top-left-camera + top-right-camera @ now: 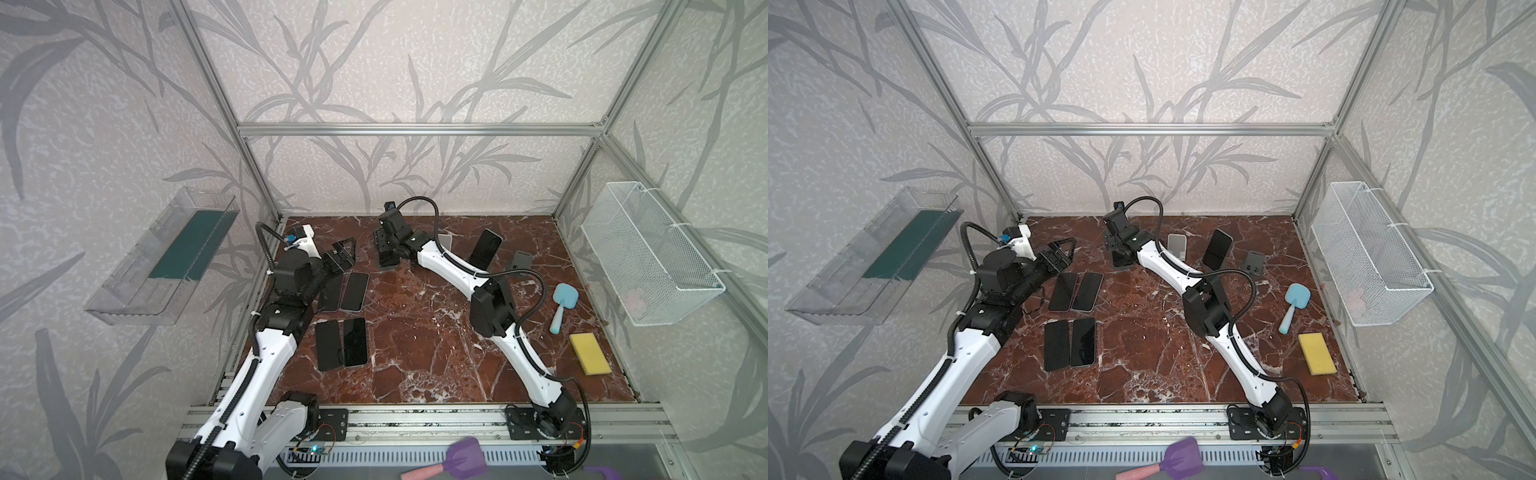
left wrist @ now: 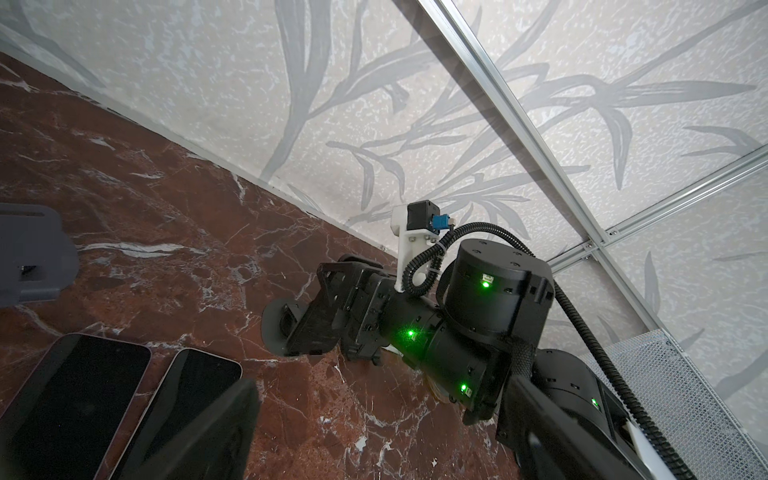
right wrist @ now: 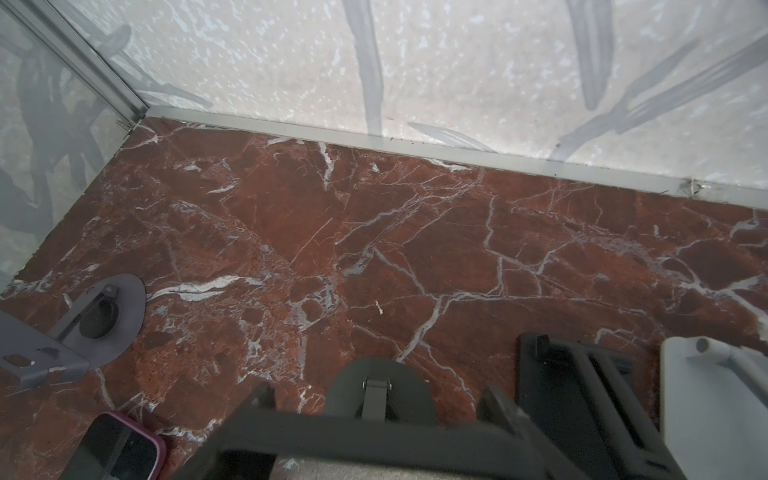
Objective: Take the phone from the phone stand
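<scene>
The phone (image 3: 374, 440) shows in the right wrist view as a dark, blurred bar standing on the phone stand, whose round dark base (image 3: 380, 386) lies just behind it. My right gripper (image 3: 380, 399) straddles the phone, one finger against each of its side edges. In both top views this gripper (image 1: 385, 249) (image 1: 1119, 241) covers the phone at the back middle, and only the stand's base (image 1: 388, 269) peeks out. The left wrist view shows the same base (image 2: 272, 328). My left gripper (image 1: 343, 255) (image 2: 382, 449) hangs open and empty to the left.
Several dark phones (image 1: 355, 291) lie flat at the left. Another phone (image 1: 484, 249) leans on a stand at the back, beside a white stand (image 1: 445, 241) and an empty grey stand (image 1: 521, 262). A blue brush (image 1: 563, 305), yellow sponge (image 1: 590, 353) and wire basket (image 1: 648, 257) sit right.
</scene>
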